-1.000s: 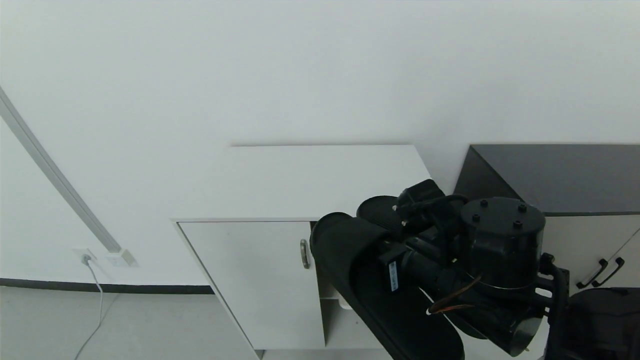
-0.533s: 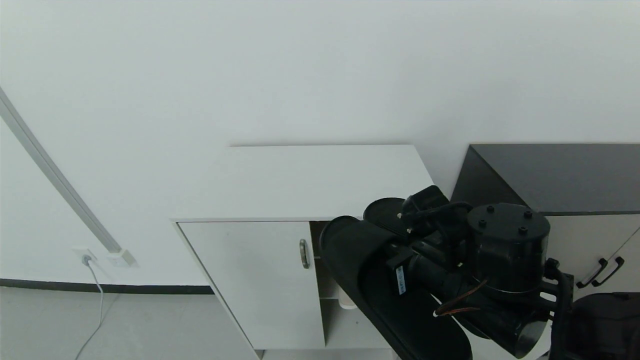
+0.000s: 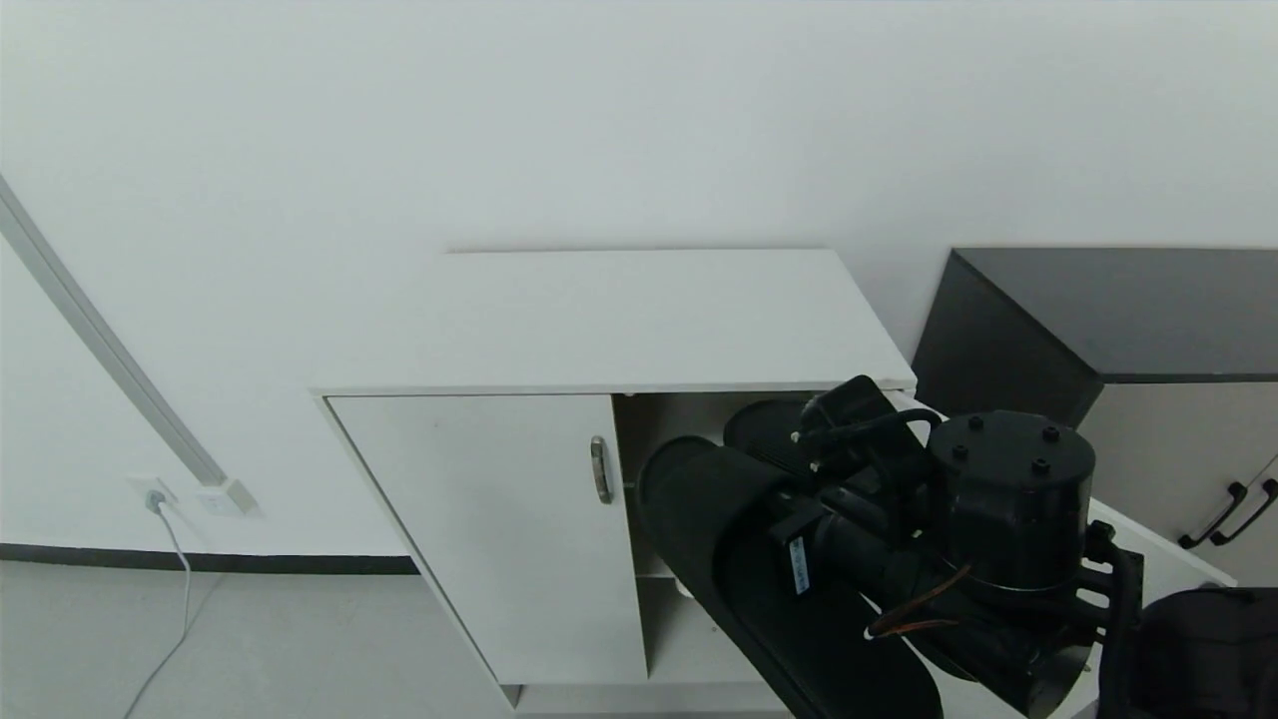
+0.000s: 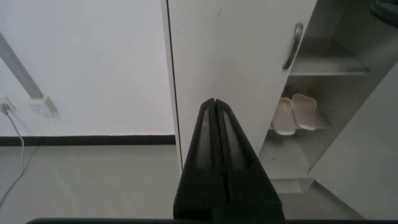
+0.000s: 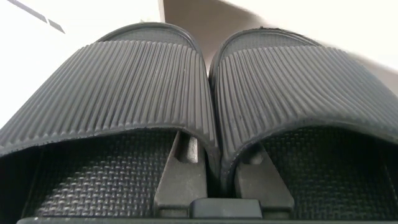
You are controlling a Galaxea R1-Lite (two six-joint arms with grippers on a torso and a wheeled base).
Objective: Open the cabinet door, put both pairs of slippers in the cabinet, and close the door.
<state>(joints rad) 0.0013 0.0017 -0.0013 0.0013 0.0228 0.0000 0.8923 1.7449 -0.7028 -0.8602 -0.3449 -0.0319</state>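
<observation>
We see the white cabinet (image 3: 639, 320) against the wall, its left door (image 3: 479, 519) shut with a metal handle (image 3: 598, 469) at the inner edge. Its right door (image 4: 364, 155) is swung wide open.

The right tool (image 5: 221, 180) is clenched on the pair of black slippers (image 3: 739, 539). Its fingers (image 5: 180, 177) reach in under the ribbed straps, one into each slipper, and pinch the two inner side walls together. That pair hangs in the air, side by side and touching, just in front of the open right half of the cabinet, with the toes pointing at the opening. We cannot tell whether the toes have crossed the front edge of the cabinet.

The pair of white slippers (image 4: 295, 113) lies inside, on the lower shelf, above the bottom board (image 4: 283, 155). The two sit side by side and touching, at the front edge of the shelf, near the inner edge of the shut door.

The left tool (image 4: 215, 143) is clenched on nothing, its fingers pressed flat against each other. It hangs low in front of the shut left door, apart from it.

A dark-topped cabinet (image 3: 1118, 310) stands just beside the white one, on its right.
</observation>
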